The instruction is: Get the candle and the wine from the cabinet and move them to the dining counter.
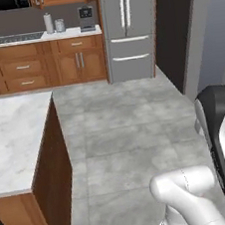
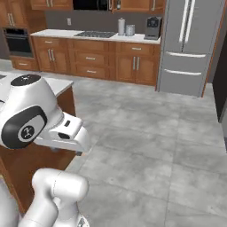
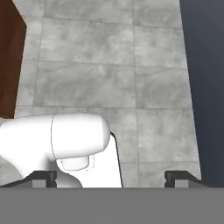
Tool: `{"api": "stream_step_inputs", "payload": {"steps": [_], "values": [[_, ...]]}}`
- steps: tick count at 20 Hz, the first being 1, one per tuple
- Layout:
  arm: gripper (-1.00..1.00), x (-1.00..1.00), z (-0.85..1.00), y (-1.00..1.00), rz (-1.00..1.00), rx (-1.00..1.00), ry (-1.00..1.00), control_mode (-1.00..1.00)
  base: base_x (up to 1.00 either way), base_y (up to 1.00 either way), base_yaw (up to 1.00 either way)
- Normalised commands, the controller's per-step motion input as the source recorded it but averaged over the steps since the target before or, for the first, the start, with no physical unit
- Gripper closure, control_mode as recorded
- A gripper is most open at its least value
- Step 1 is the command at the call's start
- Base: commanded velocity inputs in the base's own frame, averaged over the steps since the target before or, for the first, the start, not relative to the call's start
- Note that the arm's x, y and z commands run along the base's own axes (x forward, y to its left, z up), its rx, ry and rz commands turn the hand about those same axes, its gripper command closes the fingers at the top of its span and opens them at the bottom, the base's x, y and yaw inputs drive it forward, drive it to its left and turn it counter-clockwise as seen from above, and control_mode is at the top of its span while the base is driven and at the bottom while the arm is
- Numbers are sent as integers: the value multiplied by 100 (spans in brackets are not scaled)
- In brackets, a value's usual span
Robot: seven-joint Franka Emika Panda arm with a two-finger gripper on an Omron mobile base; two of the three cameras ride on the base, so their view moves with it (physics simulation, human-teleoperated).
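Note:
The candle and the wine are out of view. Brown wooden wall cabinets (image 2: 137,4) line the top edge above the far worktop, and only their lower parts show. The dining counter (image 1: 15,137), a marble-topped island with a wood base, stands at the left, and one corner of the dining counter (image 2: 60,83) appears behind my arm. My gripper (image 3: 111,178) points down at the grey tile floor. Its dark fingertips (image 3: 43,177) stand far apart, so it is open and holds nothing. The arm is folded close to the base.
A steel fridge (image 1: 128,27) stands at the back. Beside it, a marble worktop with a cooktop (image 1: 17,38) carries two canisters (image 1: 48,22) and a coffee machine (image 1: 86,18). A wall oven (image 2: 17,42) sits far left. Grey tile floor (image 1: 127,132) stretches ahead, with a dark wall (image 1: 174,31) on the right.

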Motion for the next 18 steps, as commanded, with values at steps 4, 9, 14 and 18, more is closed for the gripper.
{"api": "stream_step_inputs", "payload": {"steps": [4,9,14,18], "values": [[-100,0,0,0,0,0,0,100,52,-95,-43],[-100,0,0,0,0,0,0,100,98,-55,-18],[-100,0,0,0,0,0,0,100,100,-35,-4],[-100,0,0,0,0,0,0,100,100,-30,-5]]}}
